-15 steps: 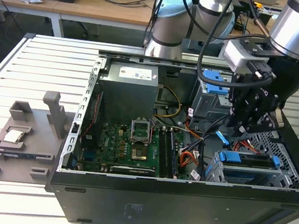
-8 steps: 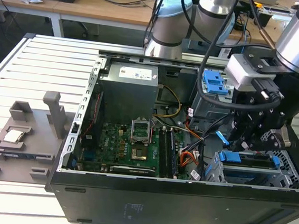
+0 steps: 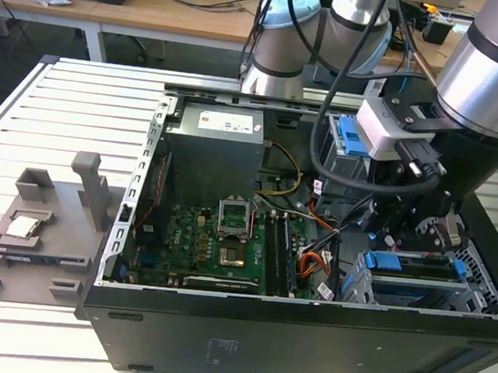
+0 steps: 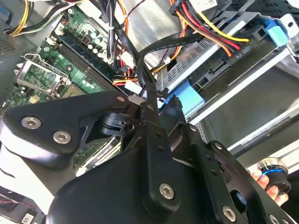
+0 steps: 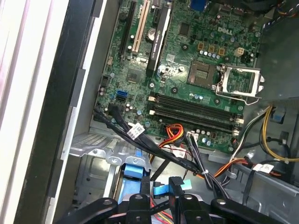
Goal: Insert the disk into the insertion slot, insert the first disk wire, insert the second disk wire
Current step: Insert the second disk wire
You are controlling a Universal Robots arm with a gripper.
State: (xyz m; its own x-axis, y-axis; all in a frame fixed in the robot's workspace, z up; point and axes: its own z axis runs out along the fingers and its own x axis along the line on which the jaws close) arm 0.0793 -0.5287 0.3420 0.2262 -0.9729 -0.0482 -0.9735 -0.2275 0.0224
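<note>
Reference landmark: the motherboard [image 3: 217, 245], lying flat inside the open computer case [image 3: 260, 346].

1. To the exterior view's left of the motherboard, outside the case, a grey fixture tray [image 3: 41, 237] sits on the slatted table. It is not involved in the work.
2. Just to the exterior view's right of the motherboard lies a loose bundle of red and orange wires [image 3: 312, 265], not under grip.
3. Further to the exterior view's right of the motherboard stands the insertion slot [image 3: 356, 283]. The disk [image 3: 417, 275] lies inside it, with its blue carrier ends showing at the cage mouth. Judgement: the first step is complete.
4. The gripper [image 4: 152, 103] hangs over the gap between the motherboard and the slot. In the second wrist view its fingers are part open near a black wire [image 4: 142, 56] that arches up from the tips and back toward the drive.

Status: the connector end of the wire is hidden by the fingers, so mating cannot be confirmed, nor can it be told which of the two wires this is. Judgement: both wire insertions remain outstanding, with neither in hand.
</note>
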